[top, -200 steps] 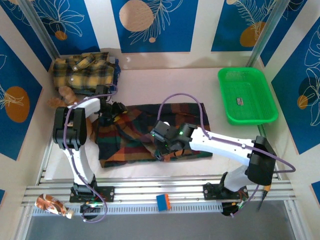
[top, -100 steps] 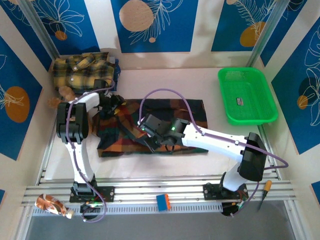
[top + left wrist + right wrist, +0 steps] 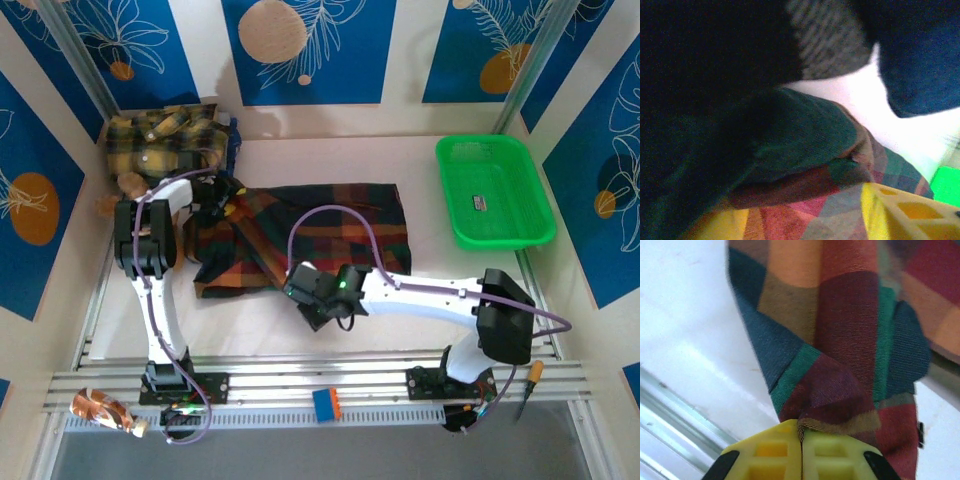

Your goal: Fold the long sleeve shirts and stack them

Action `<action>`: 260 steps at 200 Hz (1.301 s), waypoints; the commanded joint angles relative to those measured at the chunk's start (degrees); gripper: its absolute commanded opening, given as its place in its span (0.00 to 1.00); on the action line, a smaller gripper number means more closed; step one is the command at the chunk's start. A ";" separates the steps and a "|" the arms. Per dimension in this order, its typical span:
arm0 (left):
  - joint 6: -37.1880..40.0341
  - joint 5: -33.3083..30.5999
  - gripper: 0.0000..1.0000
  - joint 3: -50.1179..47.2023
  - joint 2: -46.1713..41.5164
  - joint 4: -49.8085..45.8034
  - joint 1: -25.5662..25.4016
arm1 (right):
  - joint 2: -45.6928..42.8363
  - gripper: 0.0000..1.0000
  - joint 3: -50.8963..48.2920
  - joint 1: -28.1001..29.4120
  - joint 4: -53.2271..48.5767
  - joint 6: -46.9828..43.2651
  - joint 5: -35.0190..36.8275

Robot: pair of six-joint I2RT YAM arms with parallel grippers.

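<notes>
The dark green, navy, red and orange plaid shirt [image 3: 340,228] lies spread in the middle of the table, bunched at its left side. My right gripper [image 3: 306,303] is at the shirt's near edge, and in the right wrist view its yellow fingers [image 3: 840,450] are shut on a fold of the plaid cloth [image 3: 840,365]. My left gripper [image 3: 218,202] sits on the bunched left part. Two yellow fingers show there, standing apart, with plaid cloth [image 3: 805,150] at them; their grip is unclear. The yellow and black shirt [image 3: 165,140] lies at the back left corner.
A green plastic basket [image 3: 495,190] stands at the right. A brown teddy bear [image 3: 125,185] lies at the left under the yellow shirt's edge. A small blue block [image 3: 327,402] rests on the rail at the near edge, beside the arm bases.
My right gripper has swung left and toward the near edge with the cloth in it. The left gripper moved toward the back, and the dark shirt shifted back with it.
</notes>
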 commanded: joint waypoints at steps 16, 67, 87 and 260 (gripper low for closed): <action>-0.13 5.60 0.82 -6.77 -1.30 6.83 0.92 | -2.92 0.41 2.08 -5.61 -4.17 6.29 -1.30; -1.57 10.56 0.99 -10.93 -8.19 10.22 0.09 | 1.38 0.55 4.19 -0.60 -2.64 4.64 -7.93; -0.48 11.25 1.00 -10.93 -11.63 8.46 0.09 | 8.38 0.57 9.10 2.48 -5.07 -0.81 -9.27; 21.25 -4.75 1.00 -4.56 -34.22 -17.44 -0.08 | 20.77 0.00 18.38 -3.80 -9.40 -8.97 -12.98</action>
